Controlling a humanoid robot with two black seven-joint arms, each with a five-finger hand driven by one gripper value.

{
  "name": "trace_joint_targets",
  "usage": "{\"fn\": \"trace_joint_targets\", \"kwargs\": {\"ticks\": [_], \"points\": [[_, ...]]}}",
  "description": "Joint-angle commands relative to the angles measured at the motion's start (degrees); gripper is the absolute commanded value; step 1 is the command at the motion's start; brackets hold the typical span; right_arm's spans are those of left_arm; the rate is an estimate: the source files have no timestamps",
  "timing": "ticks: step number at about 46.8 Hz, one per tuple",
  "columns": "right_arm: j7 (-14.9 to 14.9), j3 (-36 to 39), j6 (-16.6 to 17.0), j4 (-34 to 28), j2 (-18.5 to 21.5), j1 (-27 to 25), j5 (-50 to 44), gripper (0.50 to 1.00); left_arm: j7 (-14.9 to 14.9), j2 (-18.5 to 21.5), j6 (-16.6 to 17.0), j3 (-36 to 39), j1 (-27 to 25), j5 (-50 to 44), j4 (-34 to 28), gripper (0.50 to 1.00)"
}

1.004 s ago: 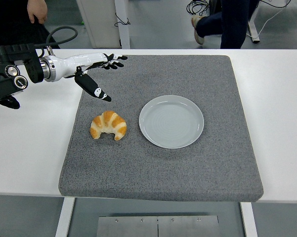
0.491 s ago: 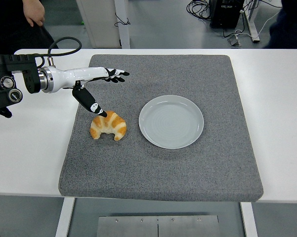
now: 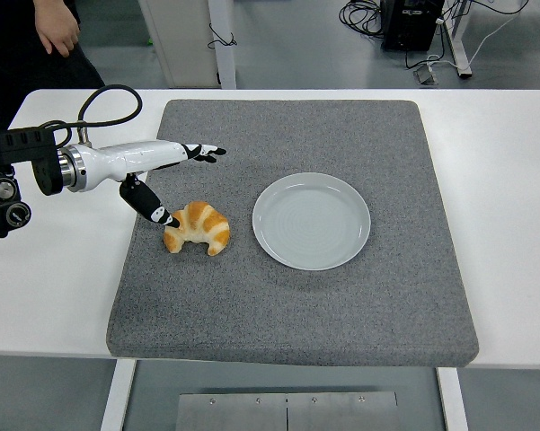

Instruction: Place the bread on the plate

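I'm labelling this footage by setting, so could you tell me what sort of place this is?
Probably a robotics lab or test room, not a kitchen. A grey mat covers a white table, cables trail over the bare floor behind, and a person stands by.

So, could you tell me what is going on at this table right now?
The robot's left hand is reaching for a croissant lying on the grey mat. Its fingers are spread, the thumb tip at the croissant's left end, with no grasp yet. The white plate sits empty to the croissant's right. The right arm is out of view. A person's hand shows at the top left.
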Motion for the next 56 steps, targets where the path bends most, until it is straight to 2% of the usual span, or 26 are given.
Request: {"fn": "trace_joint_targets", "kwargs": {"ticks": [1,12,20,26,34,40,46,56], "points": [[0.0,0.0,0.0,-0.1,0.0,0.0,0.0,1.000,0.0,-0.1,1.5,0.0,1.2,1.1,0.0,0.951],[0.0,0.0,0.0,-0.1,0.0,0.0,0.0,1.000,-0.1,-0.4,3.7,0.1,3.2,1.6,0.0,0.952],[0.0,0.0,0.0,-0.1,0.0,0.0,0.0,1.000,-0.1,-1.6,7.7,0.0,5.9,5.5,0.0,0.952],[0.0,0.0,0.0,-0.1,0.0,0.0,0.0,1.000,0.1,-2.4,9.3,0.0,6.3,5.5,0.2,0.952],[0.0,0.0,0.0,0.0,0.0,0.0,0.0,1.000,0.8,-3.7,13.2,0.0,8.3,5.5,0.2,0.952],[0.0,0.0,0.0,-0.1,0.0,0.0,0.0,1.000,1.4,-4.4,13.8,0.0,9.1,5.5,0.3,0.952],[0.0,0.0,0.0,0.0,0.0,0.0,0.0,1.000,4.1,-4.9,14.6,0.0,9.6,5.5,0.6,0.952],[0.0,0.0,0.0,0.0,0.0,0.0,0.0,1.000,4.2,-5.0,16.1,0.0,10.3,5.5,1.1,0.952]]}}
